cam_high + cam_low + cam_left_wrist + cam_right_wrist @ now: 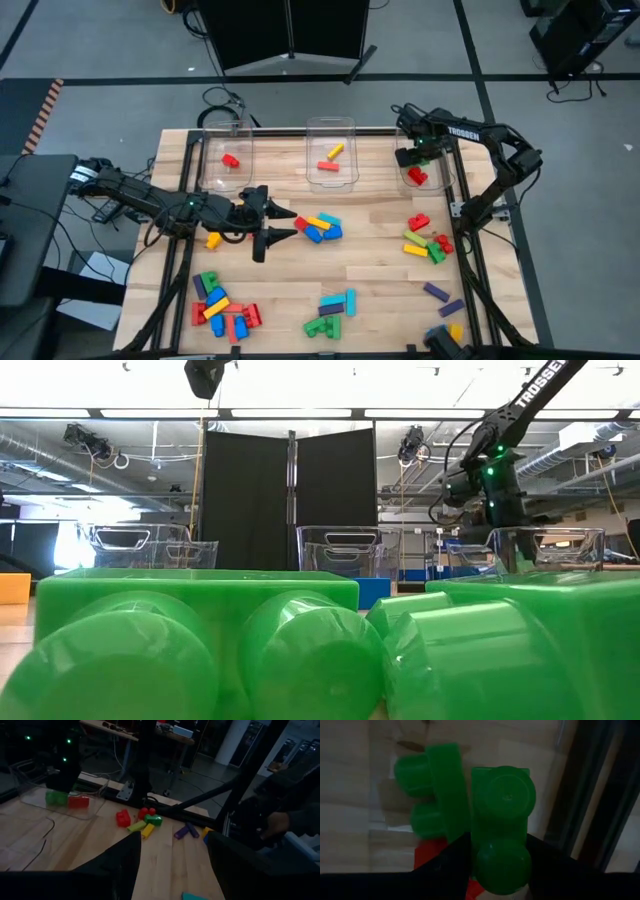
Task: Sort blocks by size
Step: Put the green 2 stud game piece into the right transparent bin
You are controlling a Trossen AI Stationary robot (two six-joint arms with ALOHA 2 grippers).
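Note:
My right gripper [415, 160] points down into the right clear bin [445, 178] and is part open around a green block [500, 820]. A second green block [432, 795] and a red block [432, 857] lie in that bin beside it. My left gripper [283, 225] hovers open over the table's middle left, next to a pile of blue, yellow and red blocks [320, 227], with nothing between its fingers. In the low view two big green blocks [200, 650] fill the foreground. My right gripper has the green block between its two fingers, on the block's two opposite sides [475, 845] near its upper end. The fingers come from above, pointing down into the bin. The block's studs face the wrist camera. I cannot tell whether its lower end rests on the bin floor.
The left bin [225, 150] holds a red block; the middle bin [330, 150] holds a yellow and a red one. Loose blocks lie at the right [428, 245], near left [222, 305] and near middle [332, 312]. Black frame rails [470, 260] run along the table's sides.

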